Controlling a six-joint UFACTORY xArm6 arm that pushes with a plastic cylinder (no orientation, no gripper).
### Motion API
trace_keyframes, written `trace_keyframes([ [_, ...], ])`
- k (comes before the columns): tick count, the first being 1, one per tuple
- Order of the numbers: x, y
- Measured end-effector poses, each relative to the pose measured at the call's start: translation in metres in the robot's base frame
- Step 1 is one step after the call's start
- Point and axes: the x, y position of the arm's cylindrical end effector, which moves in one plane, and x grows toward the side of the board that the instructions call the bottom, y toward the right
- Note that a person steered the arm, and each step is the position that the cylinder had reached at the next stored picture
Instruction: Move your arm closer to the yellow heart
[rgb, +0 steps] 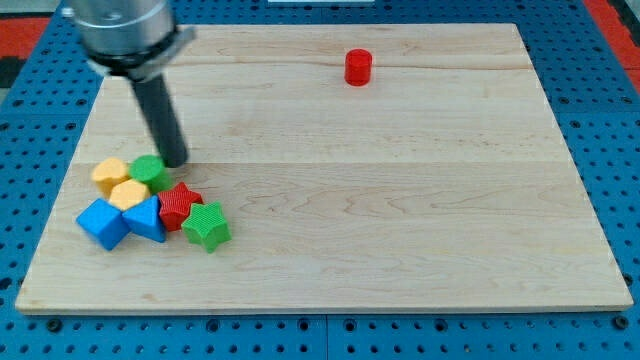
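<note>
The wooden board (400, 200) lies on a blue perforated surface (30, 130), and nearly all the blocks sit bunched near its lower-left corner. My tip (174, 160) stands at the top right of that bunch, just beside the green round block (150, 171), touching it or nearly so; I cannot tell which. The tool is a plain dark rod with nothing to spread or pinch.

Two yellow blocks lie at the cluster's left: one (110, 174) left of the green round block, the other (128, 194) just below it. Which is the heart I cannot make out. Below them sit a blue cube (102, 222) and a blue triangular block (146, 218), with a red star (179, 206) and a green star (207, 225) to their right. A red cylinder (358, 67) stands alone near the view's top. No container or readable writing shows.
</note>
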Motion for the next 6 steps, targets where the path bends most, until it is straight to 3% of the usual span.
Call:
trace_keyframes([
  [1, 0.000, -0.039],
  [3, -0.034, -0.019],
  [4, -0.031, -0.110],
  [6, 0.031, -0.101],
])
